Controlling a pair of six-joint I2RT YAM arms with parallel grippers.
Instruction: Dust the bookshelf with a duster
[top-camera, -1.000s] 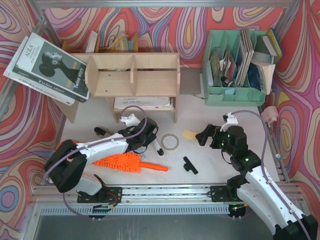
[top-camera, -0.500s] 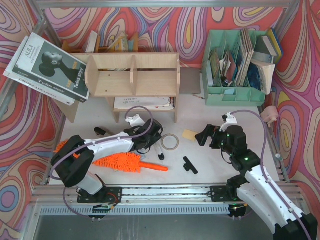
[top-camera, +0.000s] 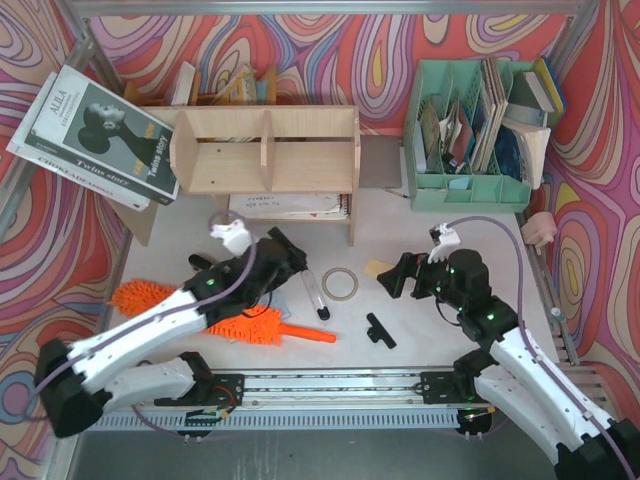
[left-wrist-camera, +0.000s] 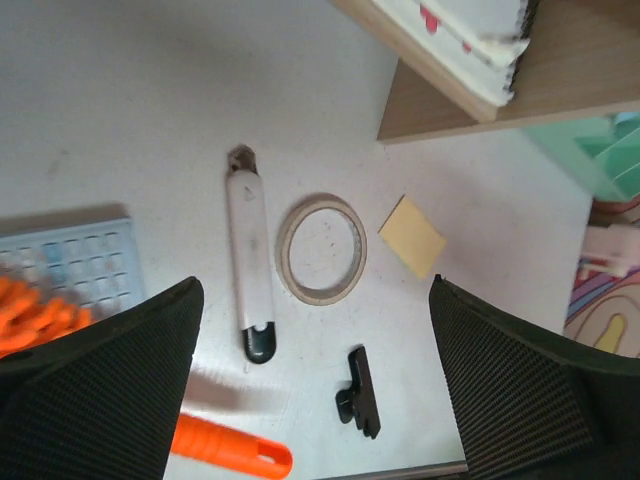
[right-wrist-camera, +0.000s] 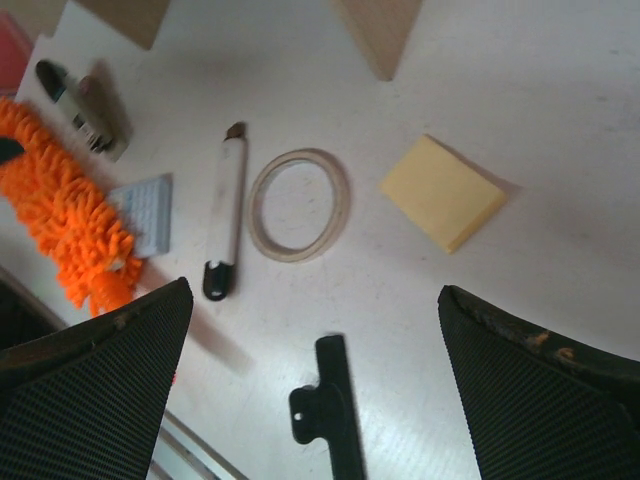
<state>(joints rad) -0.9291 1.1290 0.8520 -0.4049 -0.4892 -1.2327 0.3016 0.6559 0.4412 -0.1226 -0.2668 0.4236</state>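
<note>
Top cam overhead from rear; wrist cams face down, prob. close; all share tape ring.

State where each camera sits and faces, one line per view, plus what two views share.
Top external: above and behind, looking down on bookshelf; left arm and right arm show.
Left wrist: on left hand, facing down at marker pen; own fingers bottom corners.
Right wrist: on right hand, facing down at tape ring; own fingers likewise.
Shared: both wrists see marker pen and tape ring.
</note>
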